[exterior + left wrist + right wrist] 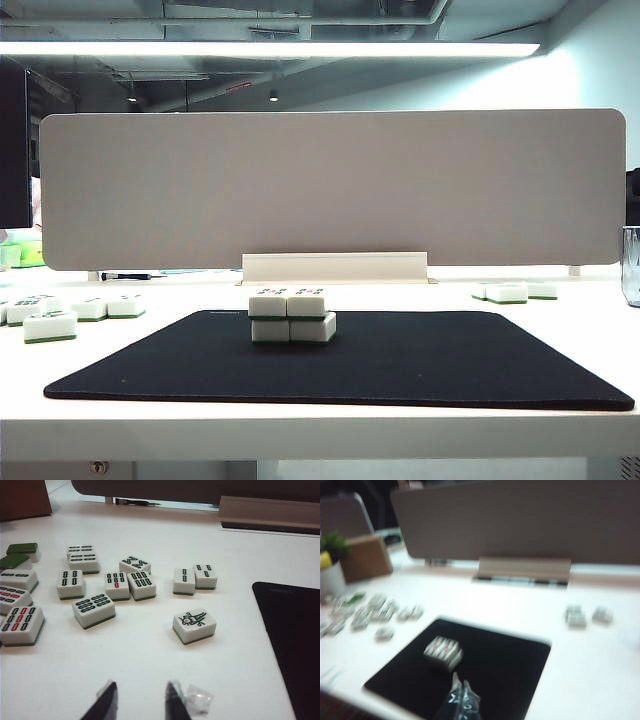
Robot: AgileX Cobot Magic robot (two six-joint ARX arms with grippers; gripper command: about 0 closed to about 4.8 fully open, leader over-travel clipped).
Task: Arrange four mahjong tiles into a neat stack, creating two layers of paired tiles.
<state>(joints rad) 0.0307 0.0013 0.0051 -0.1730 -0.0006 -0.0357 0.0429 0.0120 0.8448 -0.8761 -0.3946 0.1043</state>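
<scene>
Four mahjong tiles (292,318) stand as a two-layer stack of pairs on the black mat (400,360), near its middle. The blurred right wrist view shows the same stack (443,653) just beyond my right gripper (460,682), which hovers over the mat with its fingertips together and nothing between them. My left gripper (141,690) is off the mat, over the white table. Its fingers stand apart with nothing between them, a little short of a bird-marked tile (194,625). Neither gripper shows in the exterior view.
Loose tiles lie on the table left of the mat (50,325) and at the far right (510,292). A grey divider panel (330,185) closes off the back. A glass (631,265) stands at the right edge. A box (367,557) and a potted plant (330,575) sit far left.
</scene>
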